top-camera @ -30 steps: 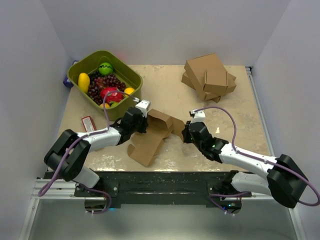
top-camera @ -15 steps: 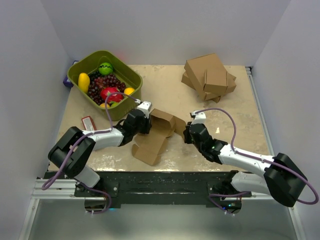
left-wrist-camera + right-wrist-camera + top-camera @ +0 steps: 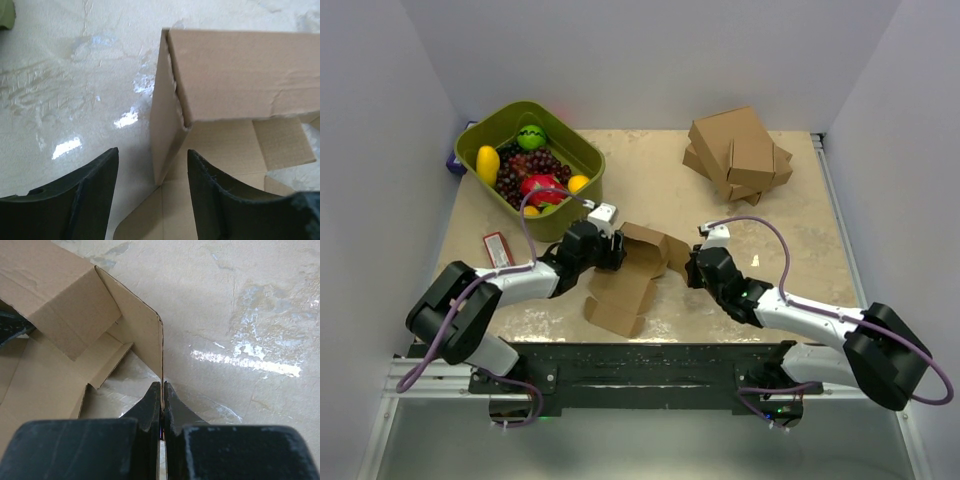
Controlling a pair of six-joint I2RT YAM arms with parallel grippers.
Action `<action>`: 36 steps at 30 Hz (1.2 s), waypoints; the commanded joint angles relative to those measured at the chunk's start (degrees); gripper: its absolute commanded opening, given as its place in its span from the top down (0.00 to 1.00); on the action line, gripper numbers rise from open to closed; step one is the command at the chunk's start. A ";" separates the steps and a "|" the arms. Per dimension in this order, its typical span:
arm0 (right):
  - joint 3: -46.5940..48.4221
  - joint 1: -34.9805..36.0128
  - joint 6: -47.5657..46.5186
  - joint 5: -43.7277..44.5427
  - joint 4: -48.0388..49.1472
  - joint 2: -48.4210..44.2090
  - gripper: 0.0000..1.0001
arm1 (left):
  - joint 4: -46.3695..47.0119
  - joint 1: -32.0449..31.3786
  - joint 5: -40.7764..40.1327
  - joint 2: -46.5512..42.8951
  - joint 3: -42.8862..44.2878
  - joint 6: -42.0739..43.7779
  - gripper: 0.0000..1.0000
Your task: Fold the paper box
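Note:
The paper box is a brown creased cardboard piece lying half-unfolded at the table's middle front, with its far panels raised. My left gripper is at its left far corner and is open. In the left wrist view an upright wall edge of the box stands between the black fingers of the gripper without touching either one. My right gripper is on the box's right side. Its jaws are shut on the thin edge of an upright flap.
A green basket of fruit sits at the back left, close behind the left arm. A pile of larger brown cartons lies at the back right. A small red and white packet lies near the left edge.
My left gripper has opened and let go of the box wall it was pinching. The box's near panel has slid slightly right. The right gripper keeps its hold.

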 commanded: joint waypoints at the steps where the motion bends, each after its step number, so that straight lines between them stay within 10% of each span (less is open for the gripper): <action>1: 0.33 0.12 0.50 0.13 1.79 0.35 1.00 | 5.87 0.55 3.06 -2.48 -0.32 1.49 0.36; 36: 0.24 0.12 3.05 3.47 0.65 0.09 1.00 | 2.53 -4.19 -21.44 3.32 0.56 -1.24 0.98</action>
